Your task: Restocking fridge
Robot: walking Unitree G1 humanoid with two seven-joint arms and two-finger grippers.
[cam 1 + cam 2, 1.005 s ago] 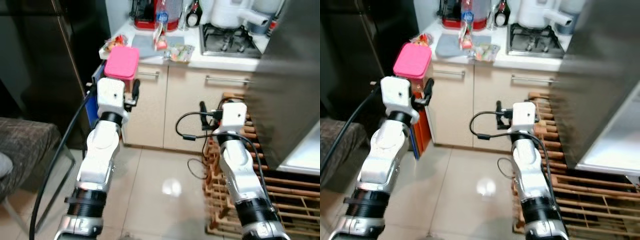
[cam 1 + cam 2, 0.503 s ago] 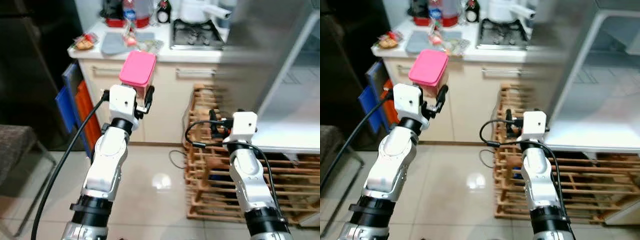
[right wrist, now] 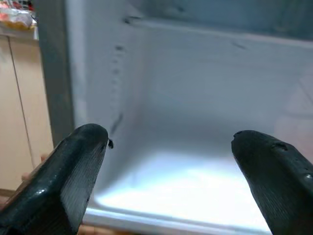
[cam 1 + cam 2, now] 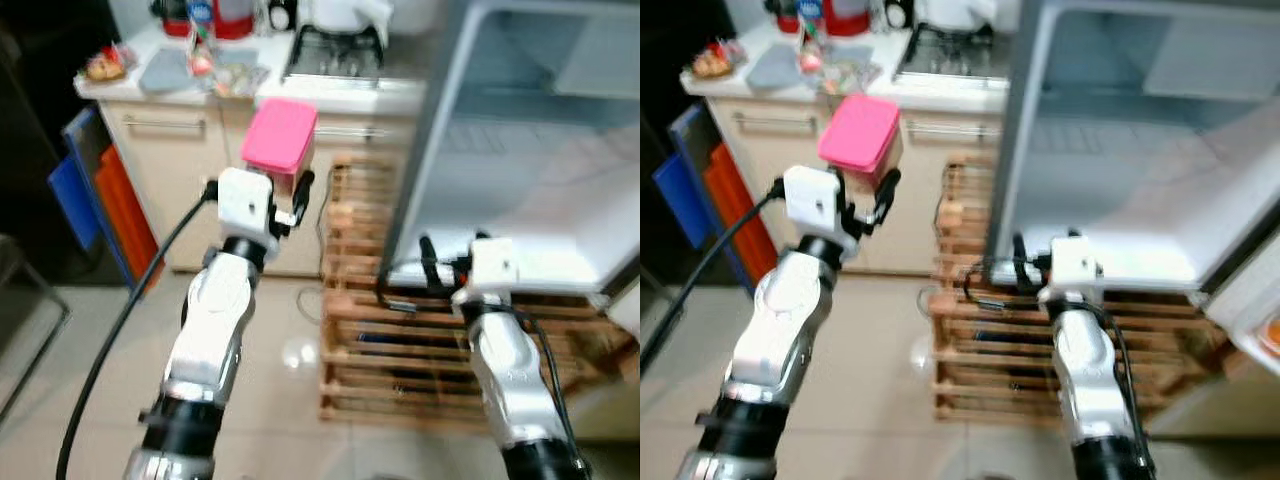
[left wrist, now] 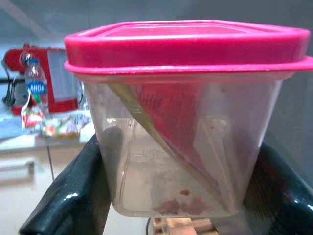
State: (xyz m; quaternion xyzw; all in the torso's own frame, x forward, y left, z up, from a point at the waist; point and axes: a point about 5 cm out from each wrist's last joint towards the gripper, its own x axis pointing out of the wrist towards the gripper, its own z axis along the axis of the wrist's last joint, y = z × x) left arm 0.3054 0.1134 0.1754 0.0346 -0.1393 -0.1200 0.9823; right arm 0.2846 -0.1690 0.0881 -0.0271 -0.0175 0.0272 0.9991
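A gas hob (image 4: 335, 52) sits on the beige counter (image 4: 250, 92) beside a water bottle (image 4: 201, 40), above a wooden slatted rack (image 4: 400, 340) on the floor.

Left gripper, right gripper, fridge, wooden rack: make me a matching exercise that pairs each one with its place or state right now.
Column one:
1. left gripper
2. right gripper
3. fridge
4. wooden rack

Column two:
A. open, with bare white shelves
B. on the floor beside the cabinets, below the fridge compartment
C. shut on the pink-lidded container
D. open, pointing into the fridge

Pairs: 1-C, 2-D, 3-A, 4-B
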